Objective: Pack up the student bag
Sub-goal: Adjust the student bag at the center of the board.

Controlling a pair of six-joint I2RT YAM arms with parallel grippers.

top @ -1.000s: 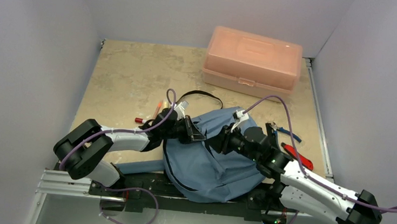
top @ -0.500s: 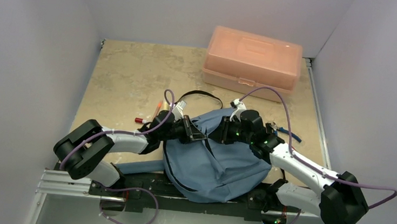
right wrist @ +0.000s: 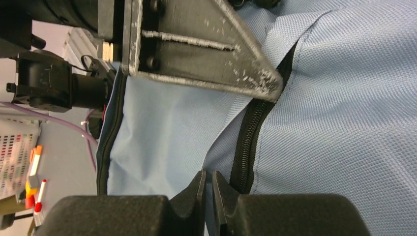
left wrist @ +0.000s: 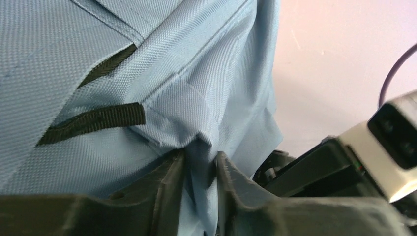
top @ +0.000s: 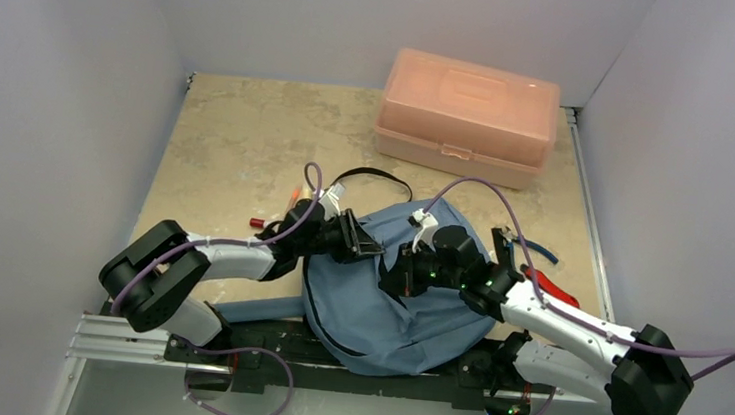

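The student bag (top: 384, 314), soft blue-grey fabric, lies flat at the near middle of the table between both arms. My left gripper (top: 360, 245) rests on its upper left part. In the left wrist view my left gripper (left wrist: 199, 158) has a bunched fold of the student bag (left wrist: 196, 98) between its slightly parted jaws. My right gripper (top: 396, 272) sits on the bag's middle. In the right wrist view my right gripper (right wrist: 209, 178) is pinched on a thin fold of the student bag (right wrist: 162, 128) just left of a dark zipper (right wrist: 248, 147).
A salmon-pink plastic box (top: 467, 116) stands closed at the back right. Pens (top: 290, 204) and a red marker (top: 257, 223) lie left of the bag. A red tool (top: 549, 287) and a blue-handled item (top: 533, 248) lie to its right. White walls enclose the table on three sides.
My right arm came down onto the bag's middle and its jaws closed on fabric beside the zipper. My left gripper stayed in place, its jaws parting a little around the fold.
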